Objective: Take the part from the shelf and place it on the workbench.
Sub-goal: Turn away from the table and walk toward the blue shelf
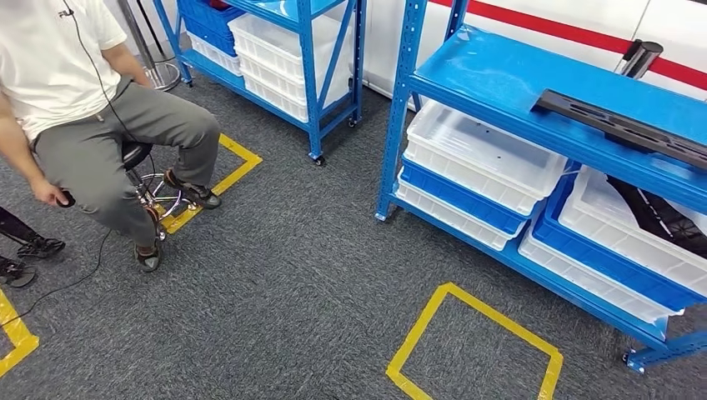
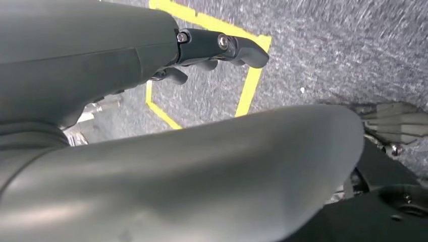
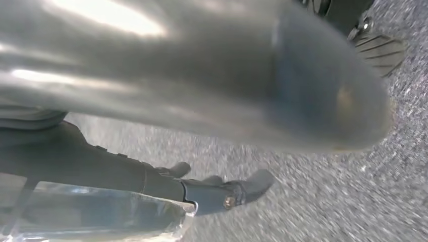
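1. Left hand (image 2: 212, 48): in the left wrist view its dark fingers (image 2: 242, 48) extend out over grey carpet (image 2: 328, 45), slightly curved, apart from the thumb, nothing between them.
2. Beyond those fingertips, yellow floor tape (image 2: 250, 85) runs across the carpet; no contact with it.
3. Right hand (image 3: 212, 191): in the right wrist view its dark fingers (image 3: 252, 184) reach out over carpet, loosely extended, holding nothing.
4. Part (image 1: 625, 125): long black flat bar lying on the top deck of the blue shelf (image 1: 500, 75), well away from both hands, untouched.
5. White bins (image 1: 483, 154) in blue trays sit on the shelf level below the part; one at the right holds more black parts (image 1: 654, 212).
6. A yellow tape square (image 1: 475, 350) marks the carpet in front of the shelf.
7. A person (image 1: 83, 108) sits on a stool (image 1: 142, 167) at the left, far from the shelf.
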### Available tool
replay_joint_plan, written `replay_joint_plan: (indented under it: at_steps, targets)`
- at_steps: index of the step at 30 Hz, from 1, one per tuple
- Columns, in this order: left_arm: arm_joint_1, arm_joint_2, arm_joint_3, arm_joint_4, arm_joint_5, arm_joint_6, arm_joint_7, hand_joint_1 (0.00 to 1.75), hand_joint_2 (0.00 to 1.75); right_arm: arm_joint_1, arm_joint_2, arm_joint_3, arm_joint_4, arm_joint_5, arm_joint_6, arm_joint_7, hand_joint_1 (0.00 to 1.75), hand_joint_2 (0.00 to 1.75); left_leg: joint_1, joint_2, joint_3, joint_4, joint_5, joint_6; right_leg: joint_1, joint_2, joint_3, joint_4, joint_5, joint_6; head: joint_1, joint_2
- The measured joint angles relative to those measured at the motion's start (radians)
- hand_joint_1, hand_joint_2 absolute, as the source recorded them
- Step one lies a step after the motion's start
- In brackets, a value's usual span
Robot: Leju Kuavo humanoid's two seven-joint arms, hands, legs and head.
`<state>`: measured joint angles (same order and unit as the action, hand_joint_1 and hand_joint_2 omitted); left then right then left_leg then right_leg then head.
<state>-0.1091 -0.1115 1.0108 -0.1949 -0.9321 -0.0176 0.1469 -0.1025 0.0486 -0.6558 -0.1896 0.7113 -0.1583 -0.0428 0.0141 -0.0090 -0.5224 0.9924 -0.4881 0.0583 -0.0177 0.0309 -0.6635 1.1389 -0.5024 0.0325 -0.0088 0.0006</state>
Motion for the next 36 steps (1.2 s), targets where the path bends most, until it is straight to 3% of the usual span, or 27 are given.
replay_joint_plan:
  at_steps: [2, 3, 4, 5, 7, 9, 11, 12, 14, 15, 17, 18, 19, 20, 22, 24, 25, 26, 27, 28, 30, 31, 33, 34, 35, 36]
  targets:
    - [0.002, 0.0, 0.0, 0.0, -0.001, -0.001, 0.0, 0.0, 0.0, -0.002, 0.001, -0.002, 0.0, 0.001, 0.003, 0.003, 0.0, 0.0, -0.003, 0.033, -0.004, 0.0, 0.0, 0.002, -0.002, -0.017, -0.058, 0.128, -0.053, -0.001, 0.002, 0.0]
    - [0.002, 0.0, 0.001, 0.0, -0.001, -0.002, -0.001, 0.0, 0.0, -0.001, 0.001, -0.003, 0.0, 0.001, 0.004, 0.006, 0.0, 0.0, -0.004, 0.048, -0.005, 0.001, 0.0, 0.002, -0.003, -0.02, -0.066, 0.155, -0.06, 0.005, 0.002, 0.0]
    - [0.002, 0.0, 0.001, 0.0, -0.002, -0.004, -0.001, 0.0, 0.0, 0.001, 0.001, -0.005, 0.0, 0.001, 0.004, 0.009, 0.0, 0.0, -0.004, 0.063, -0.005, 0.001, -0.001, 0.001, -0.004, -0.023, -0.051, 0.14, -0.051, 0.014, 0.004, 0.0]
    - [0.001, 0.0, 0.001, 0.0, -0.003, -0.005, -0.002, 0.0, 0.0, 0.003, 0.0, -0.007, 0.0, 0.001, 0.004, 0.011, 0.0, 0.0, -0.004, 0.076, -0.004, 0.001, -0.001, 0.0, -0.005, -0.032, -0.014, 0.082, -0.03, 0.023, 0.004, 0.0]
    - [0.001, 0.0, 0.001, 0.0, -0.004, -0.008, -0.004, 0.0, 0.0, 0.003, -0.001, -0.011, 0.0, 0.001, 0.004, 0.012, 0.0, 0.0, -0.008, 0.1, 0.002, 0.002, -0.006, -0.009, -0.004, -0.081, 0.075, -0.07, 0.013, 0.031, 0.005, 0.0]
    - [0.0, 0.001, 0.002, 0.0, -0.005, -0.009, -0.006, 0.0, 0.0, 0.001, 0.0, -0.012, 0.0, 0.001, 0.005, 0.012, 0.0, 0.0, -0.013, 0.12, 0.009, 0.003, -0.013, -0.021, 0.001, -0.111, 0.113, -0.14, 0.031, 0.018, 0.003, 0.0]
    - [-0.005, 0.002, 0.002, 0.0, -0.006, -0.01, -0.007, 0.0, 0.0, 0.002, 0.0, -0.014, 0.0, 0.001, 0.005, 0.013, 0.0, 0.0, -0.011, 0.138, 0.015, 0.003, -0.017, -0.033, 0.004, -0.092, 0.108, -0.14, 0.034, 0.001, 0.001, 0.0]
    - [-0.008, 0.002, 0.003, 0.0, -0.007, -0.01, -0.007, 0.0, 0.0, 0.003, 0.0, -0.015, 0.0, 0.001, 0.005, 0.013, 0.0, 0.0, -0.008, 0.129, 0.017, 0.008, -0.025, -0.042, 0.0, -0.08, 0.109, -0.142, 0.036, -0.006, 0.001, 0.0]
    - [-0.01, 0.002, 0.003, 0.0, -0.009, -0.012, -0.008, 0.0, 0.0, 0.004, 0.001, -0.016, 0.0, 0.001, 0.006, 0.013, 0.0, 0.0, -0.003, 0.075, -0.002, 0.065, -0.069, -0.055, -0.008, -0.056, 0.113, -0.145, 0.042, -0.023, -0.003, 0.0]
    - [-0.008, 0.002, 0.004, 0.0, -0.01, -0.013, -0.008, 0.0, 0.0, 0.004, 0.001, -0.017, 0.0, 0.001, 0.006, 0.013, 0.0, 0.0, -0.001, 0.041, -0.027, 0.124, -0.105, -0.058, -0.009, -0.044, 0.113, -0.145, 0.045, -0.028, -0.005, 0.0]
    - [-0.005, 0.002, 0.005, 0.0, -0.015, -0.014, -0.01, 0.0, 0.0, 0.003, 0.001, -0.019, 0.0, 0.001, 0.008, 0.014, 0.0, 0.0, 0.0, 0.012, -0.089, 0.255, -0.163, -0.057, -0.006, -0.017, 0.111, -0.144, 0.047, -0.034, -0.005, 0.0]
    - [-0.003, 0.002, 0.006, 0.0, -0.018, -0.015, -0.012, 0.0, 0.0, 0.005, 0.001, -0.02, 0.0, 0.001, 0.009, 0.014, 0.0, 0.0, 0.0, 0.01, -0.108, 0.288, -0.167, -0.057, -0.005, -0.002, 0.11, -0.144, 0.048, -0.034, -0.005, 0.0]
    - [-0.001, 0.002, 0.006, 0.0, -0.022, -0.015, -0.014, 0.0, 0.0, 0.006, 0.0, -0.021, 0.0, 0.001, 0.012, 0.014, 0.0, 0.0, 0.0, 0.008, -0.111, 0.285, -0.149, -0.055, -0.004, 0.014, 0.111, -0.143, 0.048, -0.034, -0.006, 0.0]
    - [0.0, 0.002, 0.006, 0.0, -0.025, -0.015, -0.016, 0.0, 0.0, 0.007, 0.0, -0.022, 0.0, 0.001, 0.013, 0.013, 0.0, 0.0, 0.001, 0.004, -0.095, 0.243, -0.114, -0.053, -0.004, 0.029, 0.113, -0.143, 0.048, -0.034, -0.005, 0.0]
    - [0.001, 0.004, 0.007, 0.0, -0.03, -0.016, -0.021, 0.0, 0.87, 0.007, 0.002, -0.024, 0.0, 0.001, 0.016, 0.014, 0.0, 0.0, 0.005, -0.036, -0.039, 0.106, -0.037, -0.046, -0.003, 0.057, 0.115, -0.14, 0.048, -0.032, -0.005, 0.0]
    - [0.0, 0.007, 0.007, 0.0, -0.035, -0.017, -0.024, 0.0, 1.75, 0.005, 0.003, -0.025, 0.0, 0.003, 0.017, 0.014, 0.0, 0.0, 0.006, -0.075, -0.008, 0.024, -0.007, -0.04, -0.001, 0.079, 0.108, -0.138, 0.05, -0.025, -0.005, 0.0]
    - [-0.001, 0.008, 0.007, 0.0, -0.037, -0.018, -0.025, 0.0, 1.75, 0.005, 0.004, -0.026, 0.0, 0.005, 0.017, 0.014, 0.0, 0.0, 0.003, -0.08, -0.007, 0.018, -0.01, -0.036, -0.001, 0.089, 0.103, -0.139, 0.053, -0.017, -0.005, 0.0]
    - [-0.003, 0.008, 0.007, 0.0, -0.04, -0.02, -0.027, 0.0, 1.75, 0.006, 0.003, -0.026, 0.0, 0.007, 0.017, 0.014, 0.0, 0.0, 0.001, -0.07, -0.007, 0.013, -0.007, -0.031, -0.002, 0.099, 0.095, -0.142, 0.056, -0.009, -0.006, 0.0]
    - [-0.005, 0.008, 0.007, 0.0, -0.041, -0.021, -0.028, 0.0, 1.31, 0.009, 0.002, -0.026, 0.0, 0.008, 0.016, 0.014, 0.0, 0.0, 0.001, -0.059, -0.005, 0.007, -0.001, -0.024, -0.002, 0.096, 0.09, -0.14, 0.057, -0.002, -0.006, 0.0]
    - [-0.006, 0.008, 0.007, 0.0, -0.042, -0.023, -0.028, 0.0, 0.87, 0.01, 0.002, -0.027, 0.0, 0.009, 0.015, 0.014, 0.0, 0.0, 0.001, -0.047, -0.004, 0.0, 0.005, -0.016, 0.0, 0.078, 0.08, -0.128, 0.051, 0.001, -0.005, 0.0]
    - [-0.004, 0.008, 0.007, 0.0, -0.044, -0.024, -0.031, 0.0, 0.0, 0.009, 0.001, -0.028, 0.0, 0.012, 0.013, 0.014, 0.0, 0.0, 0.004, -0.023, -0.004, -0.01, 0.013, -0.006, 0.002, 0.018, 0.039, -0.046, 0.005, -0.004, -0.002, 0.0]
    - [-0.002, 0.008, 0.007, 0.0, -0.047, -0.024, -0.035, 0.0, 0.0, 0.008, 0.001, -0.028, 0.0, 0.015, 0.012, 0.014, 0.0, 0.0, 0.002, -0.012, -0.005, -0.01, 0.014, -0.004, 0.002, -0.004, 0.005, 0.022, -0.029, -0.006, -0.001, 0.0]
    - [0.002, 0.009, 0.007, 0.0, -0.053, -0.024, -0.054, 0.0, 0.0, 0.009, 0.001, -0.028, 0.0, 0.019, 0.012, 0.014, 0.0, 0.0, 0.002, 0.009, -0.008, -0.01, 0.014, -0.004, -0.003, -0.018, -0.049, 0.143, -0.076, -0.001, 0.0, 0.0]
    - [0.002, 0.009, 0.007, 0.0, -0.054, -0.024, -0.067, 0.0, 0.0, 0.012, 0.001, -0.028, 0.0, 0.021, 0.012, 0.014, 0.0, 0.0, 0.002, 0.017, -0.009, -0.009, 0.014, -0.004, -0.006, -0.02, -0.048, 0.154, -0.076, 0.008, 0.001, 0.0]
    - [0.002, 0.009, 0.007, 0.0, -0.054, -0.024, -0.08, 0.0, 0.0, 0.015, 0.0, -0.028, 0.0, 0.023, 0.012, 0.014, 0.0, 0.0, 0.003, 0.022, -0.008, -0.009, 0.014, -0.006, -0.008, -0.021, -0.025, 0.122, -0.061, 0.02, 0.001, 0.0]
    - [0.002, 0.008, 0.007, 0.0, -0.054, -0.024, -0.089, 0.0, 0.0, 0.017, -0.001, -0.028, 0.0, 0.024, 0.012, 0.014, 0.0, 0.0, 0.005, 0.025, -0.006, -0.008, 0.013, -0.008, -0.012, -0.024, 0.018, 0.051, -0.036, 0.031, 0.001, 0.0]
